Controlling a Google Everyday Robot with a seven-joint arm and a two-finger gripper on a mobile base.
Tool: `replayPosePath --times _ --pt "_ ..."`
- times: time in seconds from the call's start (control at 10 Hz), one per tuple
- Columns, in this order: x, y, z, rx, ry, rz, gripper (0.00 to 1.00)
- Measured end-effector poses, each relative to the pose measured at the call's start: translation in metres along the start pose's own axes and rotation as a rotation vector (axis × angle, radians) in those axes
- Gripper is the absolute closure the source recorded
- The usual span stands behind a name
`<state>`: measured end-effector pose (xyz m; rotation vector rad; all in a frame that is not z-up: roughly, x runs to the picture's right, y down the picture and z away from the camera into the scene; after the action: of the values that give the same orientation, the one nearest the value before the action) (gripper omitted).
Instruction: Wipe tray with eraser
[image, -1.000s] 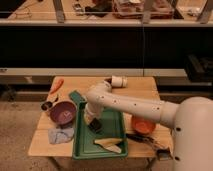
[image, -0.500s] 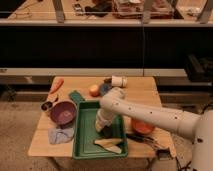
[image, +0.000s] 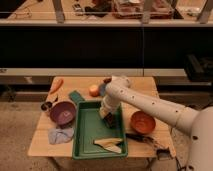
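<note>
The large green tray lies in the middle of the wooden table. My white arm bends over the table's far side and reaches down into the tray. At its end, the gripper is low over the tray's right half, near the far rim. It is shut on the eraser, a small black block that shows just under the fingers and rests on or just above the tray floor. A pale yellowish scrap lies in the tray's near right corner.
Left of the tray are a purple bowl, a metal cup, a bluish cloth, a carrot and a dark-green pad. An orange fruit lies behind it. An orange bowl and a black-handled tool are on the right.
The gripper with the eraser has slid to the right across the tray floor, from the left-middle part to the right half. The elbow has shifted right with it.
</note>
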<state>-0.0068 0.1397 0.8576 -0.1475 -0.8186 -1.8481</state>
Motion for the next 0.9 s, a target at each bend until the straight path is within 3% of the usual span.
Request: replayPosePath --times 0.4,0.6,0.9 --pt "0.031 -0.048 0.011 -0.005 0.006 -0.083 1.00" --pt "0.027 -0.059 0.011 -0.006 0.005 -0.110 1.00" --pt "0.000 -0.080 0.014 0.007 -0.004 -0.159 1.00"
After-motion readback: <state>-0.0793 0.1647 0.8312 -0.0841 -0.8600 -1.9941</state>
